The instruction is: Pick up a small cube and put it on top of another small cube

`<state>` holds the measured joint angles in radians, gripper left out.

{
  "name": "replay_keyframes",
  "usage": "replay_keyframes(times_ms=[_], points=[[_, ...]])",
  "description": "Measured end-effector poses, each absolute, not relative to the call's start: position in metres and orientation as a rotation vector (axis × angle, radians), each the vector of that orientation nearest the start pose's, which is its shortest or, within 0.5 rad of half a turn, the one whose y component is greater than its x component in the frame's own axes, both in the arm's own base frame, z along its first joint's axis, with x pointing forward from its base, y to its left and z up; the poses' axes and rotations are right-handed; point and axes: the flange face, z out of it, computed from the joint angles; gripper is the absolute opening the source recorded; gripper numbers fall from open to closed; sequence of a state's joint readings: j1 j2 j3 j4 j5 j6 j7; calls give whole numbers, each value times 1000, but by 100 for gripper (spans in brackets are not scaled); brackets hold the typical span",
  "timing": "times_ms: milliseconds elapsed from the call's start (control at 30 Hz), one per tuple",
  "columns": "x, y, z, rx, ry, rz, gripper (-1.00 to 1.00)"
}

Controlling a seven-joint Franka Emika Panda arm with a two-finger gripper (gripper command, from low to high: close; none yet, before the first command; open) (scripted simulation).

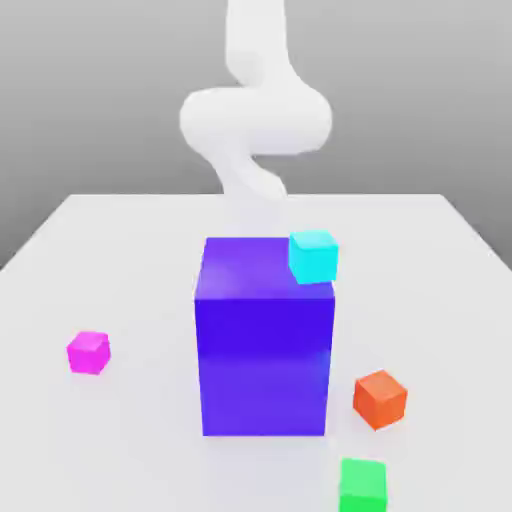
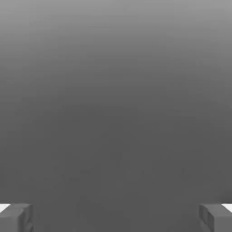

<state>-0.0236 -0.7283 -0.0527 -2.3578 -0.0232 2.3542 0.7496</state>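
Cubes, magenta (image 1: 88, 352) and green (image 1: 362, 484), lie well apart; tool (image 2: 116, 217) open-fingered.

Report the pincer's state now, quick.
Pincer: open, the two fingers stand far apart with nothing between them.

Bystanders on my desk

I see a tall blue-purple block (image 1: 264, 345) standing mid-desk (image 1: 120, 260), upright. A cyan cube (image 1: 313, 255) sits at its top corner toward the exterior view's right, overhanging the edge a little. An orange cube (image 1: 380, 398) rests on the desk just beside the block's lower corner on that same side, not touching it.
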Motion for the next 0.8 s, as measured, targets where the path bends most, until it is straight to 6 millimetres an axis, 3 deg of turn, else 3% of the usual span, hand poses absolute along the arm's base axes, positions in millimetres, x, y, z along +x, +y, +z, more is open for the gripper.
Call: replay_keyframes(times_ms=[133, 300, 433, 600, 667, 800], points=[[405, -104, 562, -2615, 1174, -822, 0], [395, -181, 437, -2721, 1277, -606, 0], [353, -231, 336, -2777, 1352, -394, 0], [255, -267, 217, -2788, 1442, -82, 0], [234, -269, 191, -2785, 1453, -23, 0], [230, -270, 157, -2796, 1444, -5, 0]])
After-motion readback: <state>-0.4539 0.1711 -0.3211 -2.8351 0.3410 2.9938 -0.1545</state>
